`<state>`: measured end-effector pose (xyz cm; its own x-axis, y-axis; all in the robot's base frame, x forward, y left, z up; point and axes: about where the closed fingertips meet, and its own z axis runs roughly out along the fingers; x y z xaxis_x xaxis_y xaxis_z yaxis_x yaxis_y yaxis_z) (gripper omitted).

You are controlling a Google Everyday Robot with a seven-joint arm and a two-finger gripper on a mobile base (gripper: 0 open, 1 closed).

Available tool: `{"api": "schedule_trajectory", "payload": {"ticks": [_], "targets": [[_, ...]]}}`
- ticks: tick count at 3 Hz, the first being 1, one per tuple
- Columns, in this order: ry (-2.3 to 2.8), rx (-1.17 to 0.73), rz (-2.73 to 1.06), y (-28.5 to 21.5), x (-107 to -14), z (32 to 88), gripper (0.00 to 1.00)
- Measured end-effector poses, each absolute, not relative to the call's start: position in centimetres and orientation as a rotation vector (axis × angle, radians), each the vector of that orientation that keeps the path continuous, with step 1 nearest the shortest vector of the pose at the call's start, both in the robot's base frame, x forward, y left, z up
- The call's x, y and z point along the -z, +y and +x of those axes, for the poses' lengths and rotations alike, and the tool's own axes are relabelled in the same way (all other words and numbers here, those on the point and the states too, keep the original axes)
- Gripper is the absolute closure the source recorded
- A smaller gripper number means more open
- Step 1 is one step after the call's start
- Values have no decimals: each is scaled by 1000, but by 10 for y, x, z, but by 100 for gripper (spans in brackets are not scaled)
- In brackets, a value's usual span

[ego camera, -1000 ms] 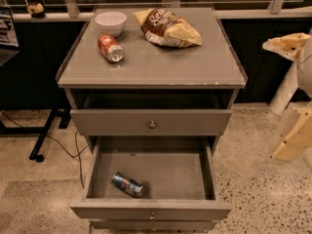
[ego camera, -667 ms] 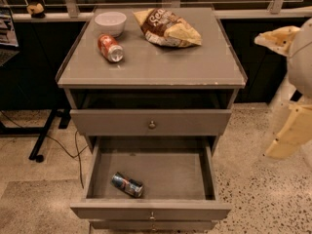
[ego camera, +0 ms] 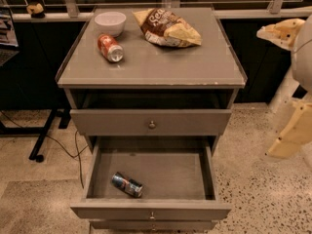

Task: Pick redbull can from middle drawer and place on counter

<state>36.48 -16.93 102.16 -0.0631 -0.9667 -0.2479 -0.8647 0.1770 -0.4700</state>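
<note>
Atop the counter nothing has been moved, the redbull can is left lying front-left in the middle drawer, and the gripper, fully open, has been shifted upward at far right, so pickup is judged pending.

The redbull can lies in the open middle drawer, front left. On the tabletop, a bowl sits rear left, a soda can just before it and a chip bag to their right. The pincer hangs right of the tabletop, apart.
</note>
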Motion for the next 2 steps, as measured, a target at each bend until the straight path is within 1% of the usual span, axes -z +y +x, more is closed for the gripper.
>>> {"api": "schedule_trajectory", "payload": {"ticks": [2], "targets": [[2047,46,-1502,-123,-981,377,0]]}}
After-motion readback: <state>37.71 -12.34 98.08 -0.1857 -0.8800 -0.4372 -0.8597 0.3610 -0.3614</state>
